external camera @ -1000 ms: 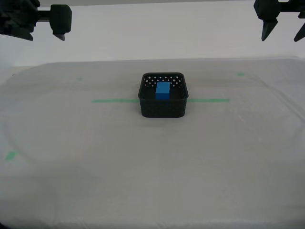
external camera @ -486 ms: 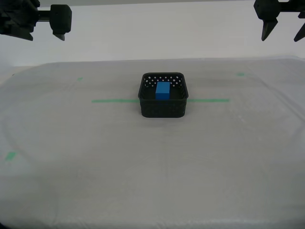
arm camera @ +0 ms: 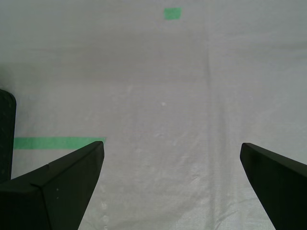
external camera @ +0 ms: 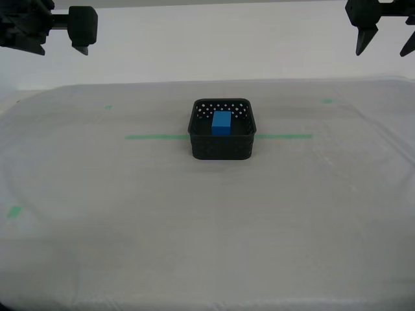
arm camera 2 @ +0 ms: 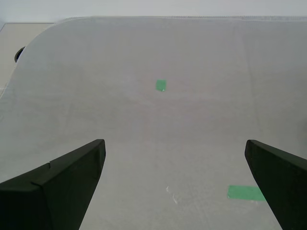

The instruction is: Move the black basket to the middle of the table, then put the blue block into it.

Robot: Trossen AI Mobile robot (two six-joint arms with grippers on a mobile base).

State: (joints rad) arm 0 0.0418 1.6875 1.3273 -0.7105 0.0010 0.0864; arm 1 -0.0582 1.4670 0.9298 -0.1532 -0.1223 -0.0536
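The black basket point(external camera: 222, 137) stands at the middle of the table point(external camera: 207, 227), across the long green tape line point(external camera: 155, 137). The blue block point(external camera: 222, 122) lies inside it. A sliver of the basket's wall point(arm camera: 5, 134) shows in the first wrist view. My first gripper point(external camera: 382, 45) point(arm camera: 171, 146) hangs open and empty high at the exterior view's right, well away from the basket. My second gripper point(external camera: 59, 45) point(arm camera 2: 175, 142) hangs open and empty high at the exterior view's left, over bare cloth.
Small green tape bits lie on the cloth at the far left point(external camera: 108, 107), far right point(external camera: 327, 100) and near left point(external camera: 13, 210). The table's rounded far corner point(arm camera 2: 33, 38) shows in the second wrist view.
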